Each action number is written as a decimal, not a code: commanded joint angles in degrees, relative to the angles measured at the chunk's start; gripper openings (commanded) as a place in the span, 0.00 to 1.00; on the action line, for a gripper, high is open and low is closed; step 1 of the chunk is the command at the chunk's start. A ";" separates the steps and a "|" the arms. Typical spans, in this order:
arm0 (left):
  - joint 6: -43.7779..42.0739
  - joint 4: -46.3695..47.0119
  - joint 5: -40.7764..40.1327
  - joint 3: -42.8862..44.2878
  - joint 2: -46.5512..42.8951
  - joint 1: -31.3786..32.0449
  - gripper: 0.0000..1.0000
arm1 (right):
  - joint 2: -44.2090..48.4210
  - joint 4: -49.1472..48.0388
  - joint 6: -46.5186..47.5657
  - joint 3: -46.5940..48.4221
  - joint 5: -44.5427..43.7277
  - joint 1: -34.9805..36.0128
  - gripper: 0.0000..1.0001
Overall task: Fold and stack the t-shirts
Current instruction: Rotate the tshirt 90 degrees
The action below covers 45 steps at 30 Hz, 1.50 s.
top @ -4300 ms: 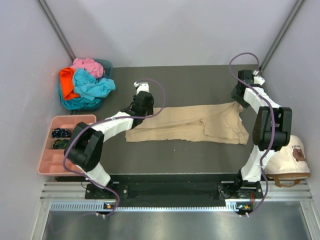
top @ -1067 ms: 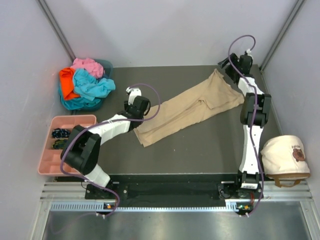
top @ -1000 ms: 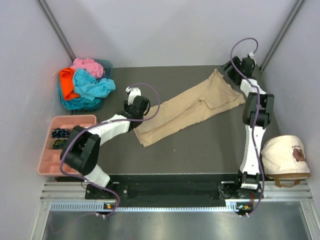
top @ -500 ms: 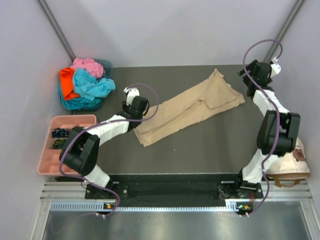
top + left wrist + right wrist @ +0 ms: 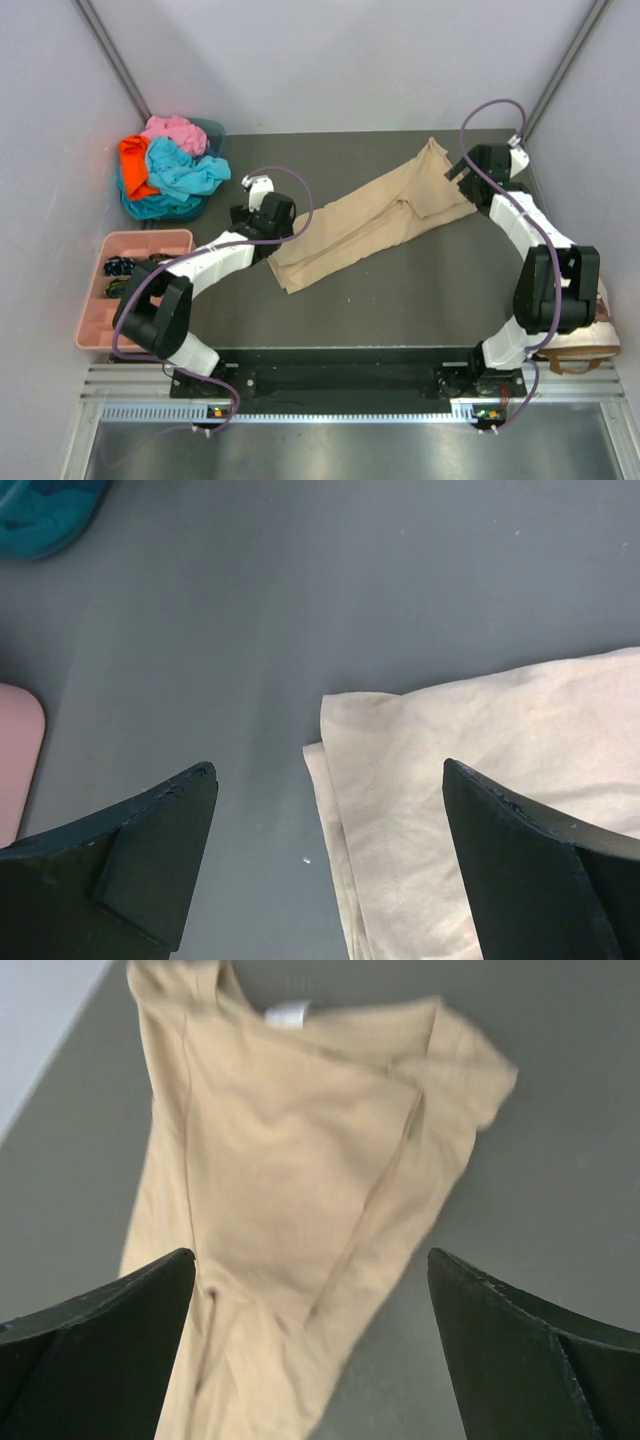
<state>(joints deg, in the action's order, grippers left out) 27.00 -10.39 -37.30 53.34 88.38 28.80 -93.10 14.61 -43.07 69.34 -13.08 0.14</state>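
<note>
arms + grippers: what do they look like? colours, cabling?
Left arm and right arm: white links, black joint housings, a purple cable looping along each. Left gripper and right gripper: matte black, wedge-shaped fingers.

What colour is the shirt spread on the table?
The shirt is plain tan; clearest in the right wrist view.

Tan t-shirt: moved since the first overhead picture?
Yes. The tan t-shirt has swung from level to diagonal, its right end nearer the far edge of the table.

Left arm (image 5: pixel 215 260), right arm (image 5: pixel 515 215): white links, black joints, purple cable (image 5: pixel 490 101) looping off each wrist. Fingers (image 5: pixel 160 850) matte black wedges.
</note>
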 commanded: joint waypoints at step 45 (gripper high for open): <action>-18.67 18.64 67.61 73.47 60.76 -0.94 0.93 | 27.70 14.13 -0.70 -21.88 -8.62 11.90 0.99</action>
<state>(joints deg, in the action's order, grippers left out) 5.04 6.09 17.15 119.77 142.04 27.81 -68.20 27.66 -42.72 48.58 -20.45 11.86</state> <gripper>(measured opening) 0.937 0.987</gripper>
